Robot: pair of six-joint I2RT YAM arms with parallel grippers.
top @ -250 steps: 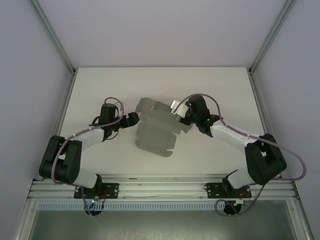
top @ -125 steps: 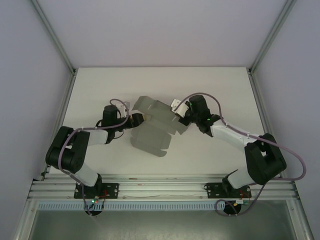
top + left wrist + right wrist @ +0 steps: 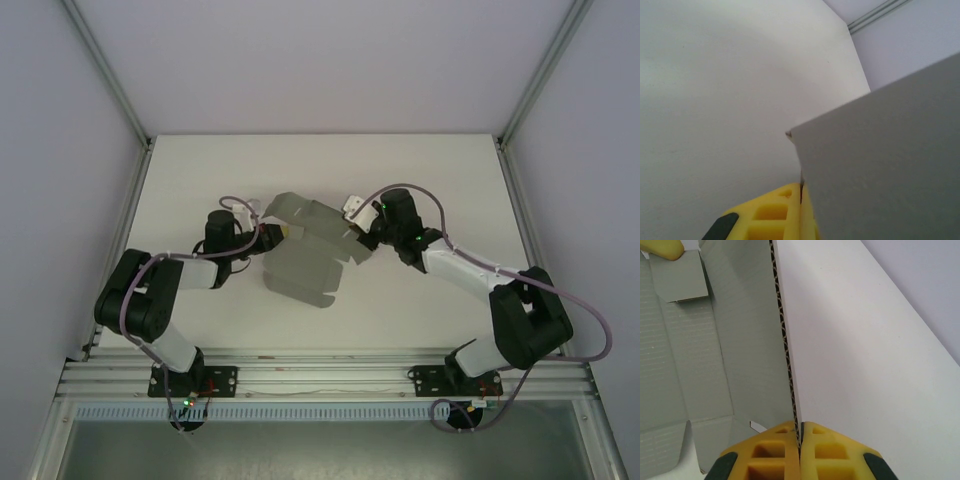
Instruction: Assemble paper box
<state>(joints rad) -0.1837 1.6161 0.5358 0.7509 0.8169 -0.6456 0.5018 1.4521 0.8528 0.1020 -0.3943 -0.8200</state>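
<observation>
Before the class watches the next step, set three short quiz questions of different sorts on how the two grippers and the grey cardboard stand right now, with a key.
1. True or false: the paper box is already folded into a closed box.
2. What does the right gripper pinch? A) an edge of the paper box B) a cable C) nothing
3. Fill in: the left gripper has its ____-coloured fingers closed on the paper box's opposite edge.
Key: 1 false, it is an open cut-out with flaps; 2 A; 3 yellow.
</observation>
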